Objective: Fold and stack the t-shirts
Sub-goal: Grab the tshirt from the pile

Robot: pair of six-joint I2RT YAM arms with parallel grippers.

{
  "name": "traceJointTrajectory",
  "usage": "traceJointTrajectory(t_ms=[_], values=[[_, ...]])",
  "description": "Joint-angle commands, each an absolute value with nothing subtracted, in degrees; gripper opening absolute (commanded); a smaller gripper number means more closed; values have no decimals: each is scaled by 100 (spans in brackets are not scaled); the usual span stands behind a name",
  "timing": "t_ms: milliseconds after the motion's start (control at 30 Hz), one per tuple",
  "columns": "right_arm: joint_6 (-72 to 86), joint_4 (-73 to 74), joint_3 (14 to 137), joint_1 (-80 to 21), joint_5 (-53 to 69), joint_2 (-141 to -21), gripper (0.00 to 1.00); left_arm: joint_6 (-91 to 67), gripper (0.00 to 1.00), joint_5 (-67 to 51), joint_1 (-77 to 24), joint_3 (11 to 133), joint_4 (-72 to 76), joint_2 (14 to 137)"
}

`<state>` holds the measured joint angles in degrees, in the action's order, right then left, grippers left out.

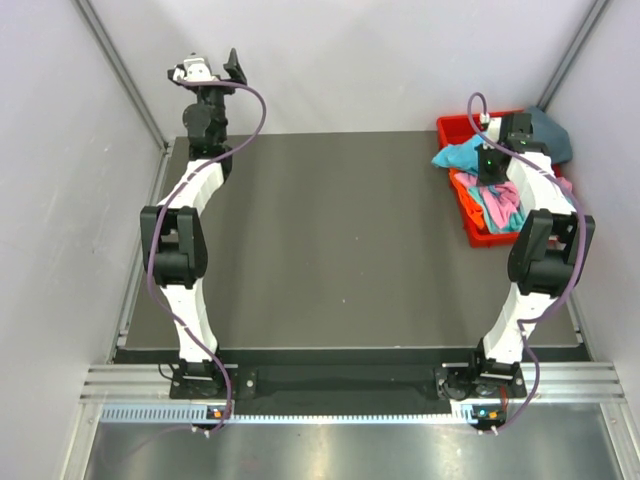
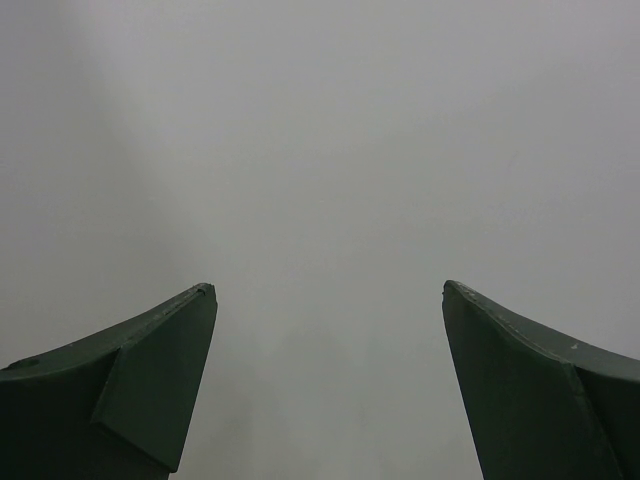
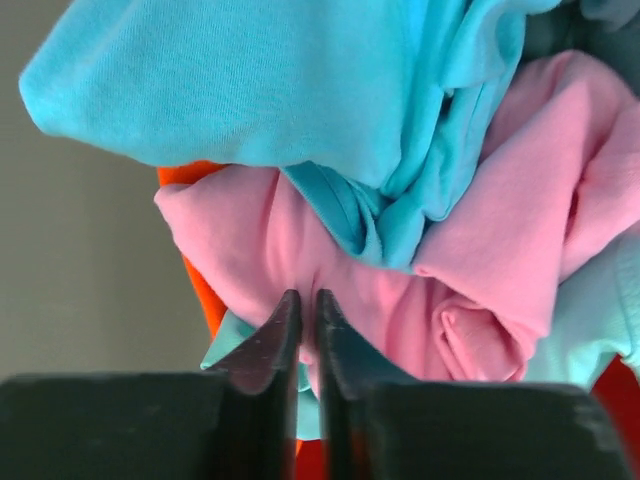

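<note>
Red bin holds pink t-shirt, pinched by right gripper.

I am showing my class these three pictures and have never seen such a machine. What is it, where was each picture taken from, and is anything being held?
These are two robot arms bolted at the near edge of a dark table. The overhead picture looks down on both. The other two come from small cameras on each wrist, looking past the fingers.

The left gripper is raised at the far left, wide open, facing only a blank wall.

The right gripper reaches into a red bin at the table's far right. The bin holds crumpled t-shirts: a pink t-shirt, a turquoise one and some orange cloth. The right fingers are nearly together, pinching a fold of the pink t-shirt. Nothing lies folded on the table yet.
</note>
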<state>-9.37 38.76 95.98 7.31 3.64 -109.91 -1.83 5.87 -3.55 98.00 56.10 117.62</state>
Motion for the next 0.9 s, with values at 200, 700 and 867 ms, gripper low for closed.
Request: traceJointTrajectory(t_ms=[200, 700, 867], values=[[-985, 3999, 10439, 870, 501, -10328, 0, -237, 99, 598, -439, 10230, 5854, 11628], [-1423, 2982, 12287, 168, 1292, -9080, 0, -237, 99, 598, -439, 11480, 5854, 11303], [-1889, 2532, 12305, -1393, 976, -8842, 0, -237, 99, 598, -439, 10707, 5854, 10750]])
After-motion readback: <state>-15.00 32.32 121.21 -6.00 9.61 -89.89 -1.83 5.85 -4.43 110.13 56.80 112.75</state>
